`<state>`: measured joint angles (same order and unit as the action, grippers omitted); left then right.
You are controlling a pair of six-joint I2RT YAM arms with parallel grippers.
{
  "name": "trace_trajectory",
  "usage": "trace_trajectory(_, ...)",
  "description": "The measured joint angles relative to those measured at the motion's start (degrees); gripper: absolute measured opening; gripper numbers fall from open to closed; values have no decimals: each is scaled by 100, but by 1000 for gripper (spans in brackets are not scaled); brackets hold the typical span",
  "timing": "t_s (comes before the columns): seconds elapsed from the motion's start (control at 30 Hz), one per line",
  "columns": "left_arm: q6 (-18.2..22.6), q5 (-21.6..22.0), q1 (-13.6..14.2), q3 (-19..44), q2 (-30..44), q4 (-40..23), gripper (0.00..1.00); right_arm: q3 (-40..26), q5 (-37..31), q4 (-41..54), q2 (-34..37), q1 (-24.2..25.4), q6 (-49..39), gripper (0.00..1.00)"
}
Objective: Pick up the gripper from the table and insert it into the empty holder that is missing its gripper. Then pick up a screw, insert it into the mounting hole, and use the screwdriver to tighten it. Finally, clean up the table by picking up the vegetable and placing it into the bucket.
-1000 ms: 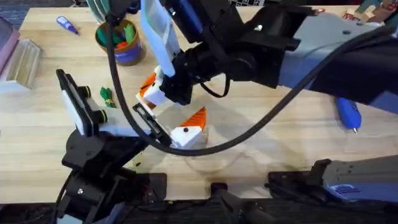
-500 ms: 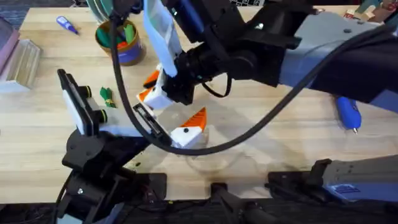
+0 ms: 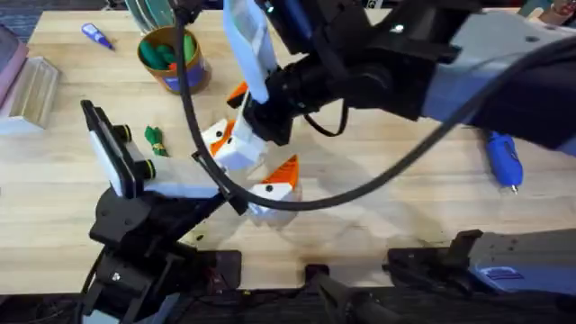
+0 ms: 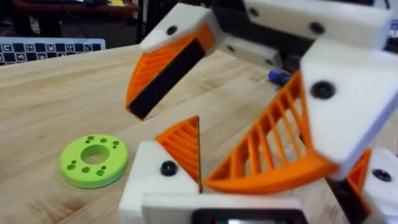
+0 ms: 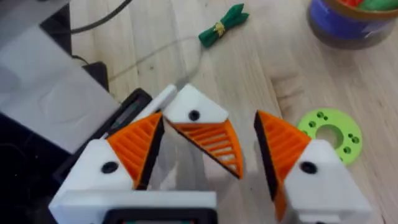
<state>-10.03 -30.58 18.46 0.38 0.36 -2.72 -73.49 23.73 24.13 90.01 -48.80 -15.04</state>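
holder with an orange wedge on it sits between the spread fingers of the right claw, which grips nothing. the left claw is open too, one right finger between its own. just beside them lies a lime disc (holes in it). farther out on the desk: vegetable, bucket, and, well apart, screwdriver.

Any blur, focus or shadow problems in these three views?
Overhead: the right arm rises close under the camera, large, dark and soft-edged, while the blue screwdriver stays sharp. Left wrist: the near orange ribbed pad is out of focus; the lime-green disc is crisper. Right wrist: the green vegetable is sharp.
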Motion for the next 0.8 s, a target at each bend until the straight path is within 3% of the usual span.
trace_trajectory(0.37, 60, -1, 0, 0, 0, 0, 989, 56, 74, 205, -981, 862, 434, 892)
trace_trajectory(0.8, 60, -1, 0, 0, 0, -7, 988, 72, 504, 1875, -2305, 2245, 676, 892)
